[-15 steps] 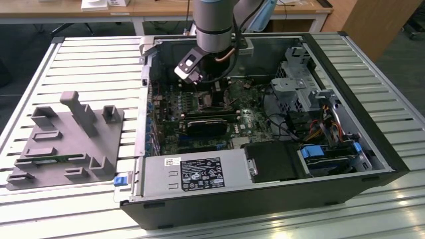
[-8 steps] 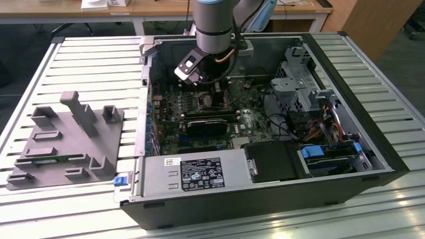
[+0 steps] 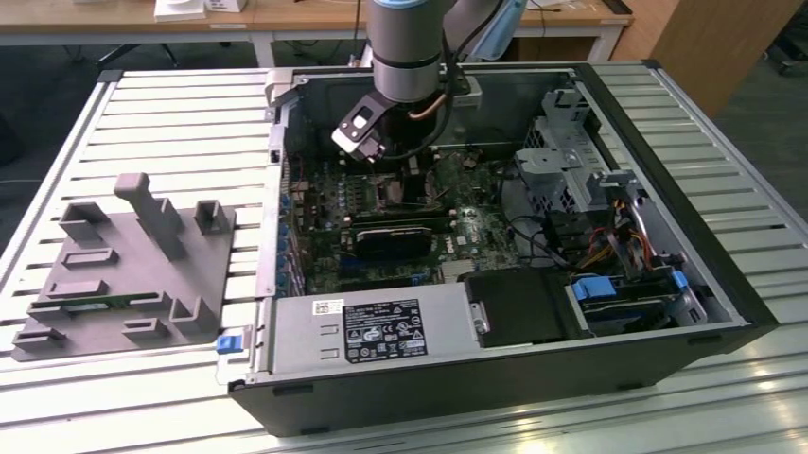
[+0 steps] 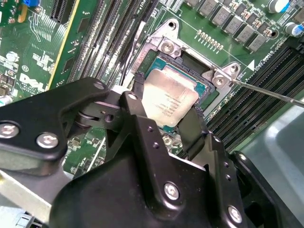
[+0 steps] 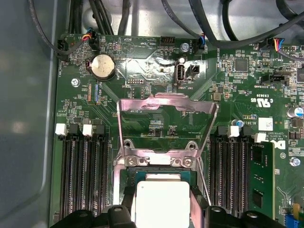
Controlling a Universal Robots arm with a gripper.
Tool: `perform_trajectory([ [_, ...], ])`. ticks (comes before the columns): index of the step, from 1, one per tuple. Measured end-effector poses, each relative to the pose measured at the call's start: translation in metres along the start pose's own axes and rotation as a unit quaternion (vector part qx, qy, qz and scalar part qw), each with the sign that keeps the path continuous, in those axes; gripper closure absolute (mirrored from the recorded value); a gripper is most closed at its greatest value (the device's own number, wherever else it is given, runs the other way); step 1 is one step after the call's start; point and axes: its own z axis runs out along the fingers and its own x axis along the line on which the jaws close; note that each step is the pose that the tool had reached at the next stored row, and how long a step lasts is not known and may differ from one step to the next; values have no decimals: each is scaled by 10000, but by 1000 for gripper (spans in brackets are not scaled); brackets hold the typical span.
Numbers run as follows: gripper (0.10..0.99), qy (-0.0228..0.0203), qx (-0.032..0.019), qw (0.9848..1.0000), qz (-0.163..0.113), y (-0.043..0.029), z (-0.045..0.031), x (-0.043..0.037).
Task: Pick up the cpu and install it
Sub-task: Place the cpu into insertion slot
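Gripper [image 4: 166, 111] closed on cpu [image 4: 172, 100] by two opposite edges, holding it flat and square right over the socket [image 4: 192, 64] on the far side of the motherboard [image 5: 228, 95], load plate [image 5: 142, 105] flipped up so it can drop in; seated or not, can't tell.

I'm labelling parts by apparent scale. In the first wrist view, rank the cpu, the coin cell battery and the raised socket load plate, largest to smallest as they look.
1. socket load plate
2. cpu: partly hidden, so its full extent is unsure, but it looks smaller than the plate
3. coin cell battery: clearly smallest
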Motion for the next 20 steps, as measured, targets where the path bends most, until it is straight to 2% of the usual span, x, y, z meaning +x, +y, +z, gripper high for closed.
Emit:
perform_trajectory([
  [2, 541, 0, 0, 10000, 0, 0, 2, 0],
  [3, 475, 0, 1, 10000, 0, -1, 3, 0],
  [20, 475, 4, 2, 10000, -1, -1, 18, 31],
])
